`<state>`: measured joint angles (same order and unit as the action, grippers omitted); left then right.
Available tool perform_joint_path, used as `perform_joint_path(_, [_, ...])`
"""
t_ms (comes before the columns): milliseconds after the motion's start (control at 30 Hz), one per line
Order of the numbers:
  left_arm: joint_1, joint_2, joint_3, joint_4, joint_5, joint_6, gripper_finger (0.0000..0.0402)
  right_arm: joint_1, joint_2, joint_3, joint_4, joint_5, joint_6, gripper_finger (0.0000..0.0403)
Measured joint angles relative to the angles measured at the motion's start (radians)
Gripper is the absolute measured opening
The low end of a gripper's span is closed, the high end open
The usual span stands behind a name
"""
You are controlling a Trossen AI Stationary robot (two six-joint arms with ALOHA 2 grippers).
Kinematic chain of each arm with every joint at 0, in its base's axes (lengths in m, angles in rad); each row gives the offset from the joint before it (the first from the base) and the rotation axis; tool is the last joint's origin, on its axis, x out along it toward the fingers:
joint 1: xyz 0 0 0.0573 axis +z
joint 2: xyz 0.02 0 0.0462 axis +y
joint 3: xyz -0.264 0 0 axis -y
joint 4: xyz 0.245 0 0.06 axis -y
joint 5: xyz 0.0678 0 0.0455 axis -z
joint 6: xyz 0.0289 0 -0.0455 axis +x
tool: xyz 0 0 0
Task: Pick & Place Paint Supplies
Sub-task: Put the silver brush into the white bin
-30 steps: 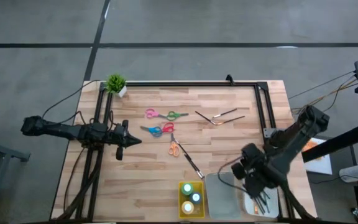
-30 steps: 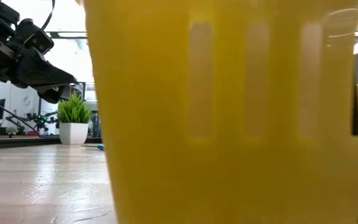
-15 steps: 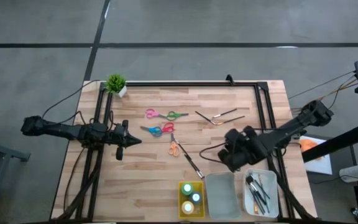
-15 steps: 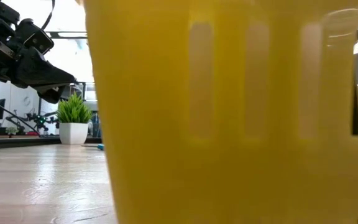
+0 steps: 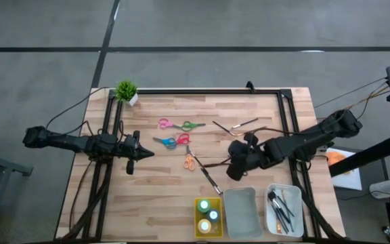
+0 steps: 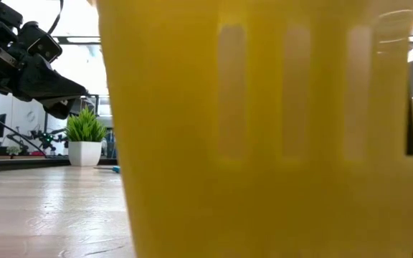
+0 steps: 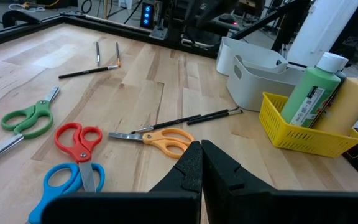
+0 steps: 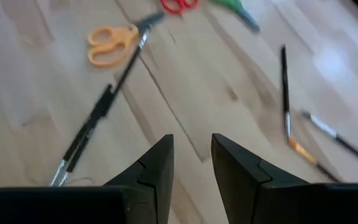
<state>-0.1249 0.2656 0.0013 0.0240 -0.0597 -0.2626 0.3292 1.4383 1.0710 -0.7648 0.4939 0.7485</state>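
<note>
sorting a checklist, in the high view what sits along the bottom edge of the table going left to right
yellow tray holding paint bottles → grey tray → white tray holding brushes

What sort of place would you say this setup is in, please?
Probably a robotics lab or workshop. A butcher-block table with a black metal frame stands on a bare grey floor, and the left wrist view shows stands and lit electronics beyond it. On the table lie scissors and brushes.

Scissors: five. Paint bottles: three. Trays: three. Loose brushes: six. Plant: one.
</note>
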Motion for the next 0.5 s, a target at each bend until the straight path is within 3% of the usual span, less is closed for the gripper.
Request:
perform_joint_path(233, [0.0, 0.0, 0.0, 0.0, 0.0, 0.0, 0.0, -0.074, 0.066, 0.086, 0.049, -0.039, -0.064, 0.0105])
perform_joint_path(500, [0.0, 0.0, 0.0, 0.0, 0.0, 0.0, 0.0, -0.149, 0.263, 0.246, 0.038, -0.124, -0.14, 0.0105])
